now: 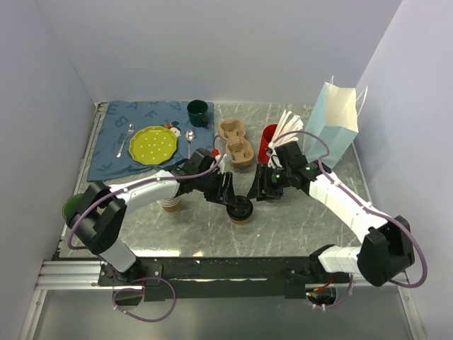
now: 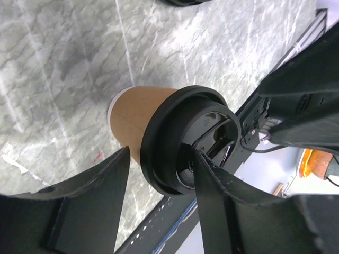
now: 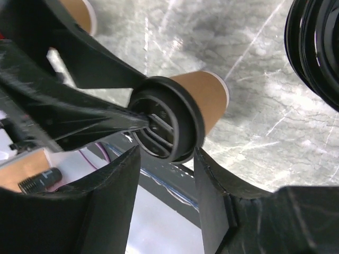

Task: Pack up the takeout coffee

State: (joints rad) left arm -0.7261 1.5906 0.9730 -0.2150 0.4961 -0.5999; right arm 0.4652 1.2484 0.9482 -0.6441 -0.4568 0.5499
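The takeout coffee [image 1: 241,210], a brown kraft cup with a black lid, stands upright on the marble table in front of both arms. My left gripper [image 1: 228,193] is open just left of it. In the left wrist view [image 2: 161,152] one finger [image 2: 222,201] lies against the lid [image 2: 183,140] and the other [image 2: 90,203] is apart from the cup. My right gripper [image 1: 259,186] is open just right of the cup. In the right wrist view [image 3: 167,151] its fingers hang open beside the lid [image 3: 169,124] without touching it.
A cardboard cup carrier [image 1: 236,142], a red cup of white sticks [image 1: 270,142] and a light blue paper bag [image 1: 331,124] stand behind. A stack of lidless cups [image 1: 172,204] sits under the left arm. A stack of black lids [image 3: 318,47], a green mug [image 1: 198,112] and a yellow plate [image 1: 153,145] are nearby.
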